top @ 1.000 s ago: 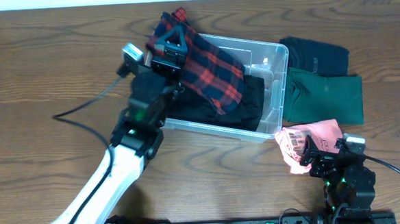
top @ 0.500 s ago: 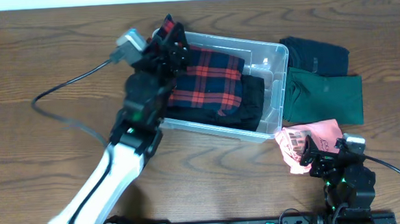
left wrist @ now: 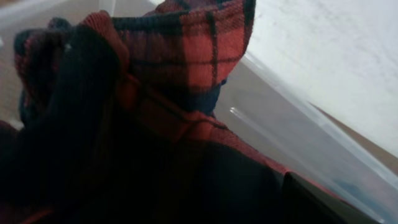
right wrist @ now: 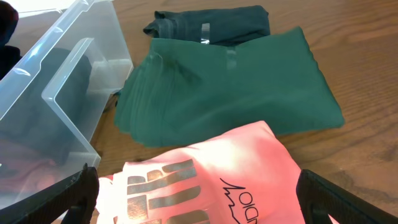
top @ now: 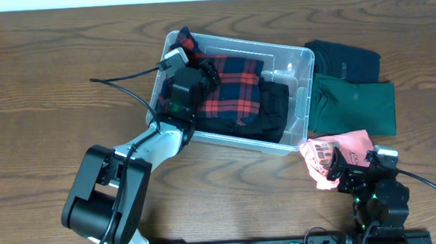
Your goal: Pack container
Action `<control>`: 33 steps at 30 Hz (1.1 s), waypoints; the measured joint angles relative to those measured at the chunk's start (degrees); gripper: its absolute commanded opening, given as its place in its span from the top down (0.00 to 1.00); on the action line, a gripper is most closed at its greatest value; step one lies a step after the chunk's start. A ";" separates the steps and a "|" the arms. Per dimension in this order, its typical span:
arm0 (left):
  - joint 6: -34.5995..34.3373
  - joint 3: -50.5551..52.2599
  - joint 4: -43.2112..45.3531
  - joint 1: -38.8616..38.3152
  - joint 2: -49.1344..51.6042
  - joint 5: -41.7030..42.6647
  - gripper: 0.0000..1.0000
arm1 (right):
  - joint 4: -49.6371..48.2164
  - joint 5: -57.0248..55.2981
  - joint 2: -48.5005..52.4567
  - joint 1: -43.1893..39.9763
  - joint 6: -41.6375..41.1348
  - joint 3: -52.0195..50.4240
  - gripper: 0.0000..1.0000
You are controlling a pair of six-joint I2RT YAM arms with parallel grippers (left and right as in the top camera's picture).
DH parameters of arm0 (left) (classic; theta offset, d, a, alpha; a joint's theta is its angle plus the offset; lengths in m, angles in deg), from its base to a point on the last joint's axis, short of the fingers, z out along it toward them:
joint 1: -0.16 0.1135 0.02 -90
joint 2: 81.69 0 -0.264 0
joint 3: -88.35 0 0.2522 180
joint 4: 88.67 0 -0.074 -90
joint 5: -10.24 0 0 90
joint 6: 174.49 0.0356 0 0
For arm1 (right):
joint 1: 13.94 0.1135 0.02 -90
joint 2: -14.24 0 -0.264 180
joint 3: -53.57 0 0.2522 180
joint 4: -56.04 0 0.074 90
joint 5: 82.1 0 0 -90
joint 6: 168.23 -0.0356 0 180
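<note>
Overhead, the left claw (top: pixel 205 72) is hanging inside the container (top: pixel 295 57), which is sitting on the bench (top: pixel 52 93) and is walling that claw in. A red plaid cloth (top: pixel 239 91) is bunching right against this claw, over a black garment (top: pixel 275 108). I cannot tell whether the jaws are pinching it. The right claw (right wrist: pixel 196 190) is standing wide apart just over a pink shirt (right wrist: pixel 205 168). A green garment (right wrist: pixel 236 93) is lying beyond it, with the container ahead to its left.

A shirt (top: pixel 231 91) lies in the container (top: pixel 299 80), folded clothes (top: pixel 355 107) to its right.
</note>
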 measured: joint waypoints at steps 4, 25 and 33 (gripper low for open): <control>-1.42 -1.27 -2.80 0.59 0.96 1.20 0.21 | 0.00 0.00 0.00 0.00 0.00 0.02 0.01; 7.15 -15.10 -34.56 5.11 -35.85 1.33 0.07 | 0.00 -0.39 0.00 0.00 0.02 0.02 0.01; 13.62 -15.82 -55.36 10.84 -39.69 -0.26 0.04 | 0.00 -0.90 0.00 0.00 0.02 0.02 0.01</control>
